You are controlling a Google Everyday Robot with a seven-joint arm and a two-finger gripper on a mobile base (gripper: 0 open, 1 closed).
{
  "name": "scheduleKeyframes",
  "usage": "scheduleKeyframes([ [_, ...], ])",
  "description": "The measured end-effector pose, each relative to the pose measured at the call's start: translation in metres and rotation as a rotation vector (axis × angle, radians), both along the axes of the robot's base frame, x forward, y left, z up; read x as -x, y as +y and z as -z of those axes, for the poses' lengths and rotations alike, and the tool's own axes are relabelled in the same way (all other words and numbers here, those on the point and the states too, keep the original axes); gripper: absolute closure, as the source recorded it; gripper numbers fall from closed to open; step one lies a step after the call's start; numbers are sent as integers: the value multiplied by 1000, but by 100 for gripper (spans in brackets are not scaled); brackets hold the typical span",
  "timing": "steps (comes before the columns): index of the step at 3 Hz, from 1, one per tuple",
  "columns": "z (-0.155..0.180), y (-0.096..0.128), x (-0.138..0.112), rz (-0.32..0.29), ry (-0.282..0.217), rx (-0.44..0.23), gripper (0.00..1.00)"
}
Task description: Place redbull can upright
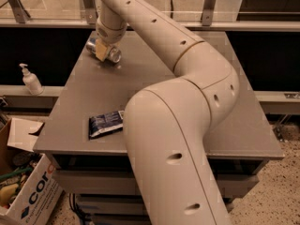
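The redbull can (pixel 114 56) is a slim silver can at the far left of the grey table (pixel 154 74). It lies on its side, tilted, with its shiny round end facing the camera and to the right. My gripper (pixel 102 51) comes down from the arm above and is shut across the can's middle, with a tan finger (pixel 101 53) over its body. The other end of the can pokes out to the left of the finger. I cannot tell whether the can touches the table top.
A dark blue snack bag (pixel 106 123) lies flat near the table's front left edge. My arm's big elbow (pixel 187 107) covers the table's middle and front. A soap dispenser (pixel 31 80) stands on the ledge at left, and a cardboard box (pixel 28 191) sits on the floor.
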State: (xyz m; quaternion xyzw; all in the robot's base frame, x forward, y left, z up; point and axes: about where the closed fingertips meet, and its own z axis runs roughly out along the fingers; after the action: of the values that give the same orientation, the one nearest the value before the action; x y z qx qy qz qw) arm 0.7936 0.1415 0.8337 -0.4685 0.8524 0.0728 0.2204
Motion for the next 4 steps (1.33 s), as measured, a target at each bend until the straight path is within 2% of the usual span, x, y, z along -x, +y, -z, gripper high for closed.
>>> scheduleKeyframes([
  [2,-26,-32,24,21,-27,-206,100],
  [4,-56,-60,65,36,-87,-468,100],
])
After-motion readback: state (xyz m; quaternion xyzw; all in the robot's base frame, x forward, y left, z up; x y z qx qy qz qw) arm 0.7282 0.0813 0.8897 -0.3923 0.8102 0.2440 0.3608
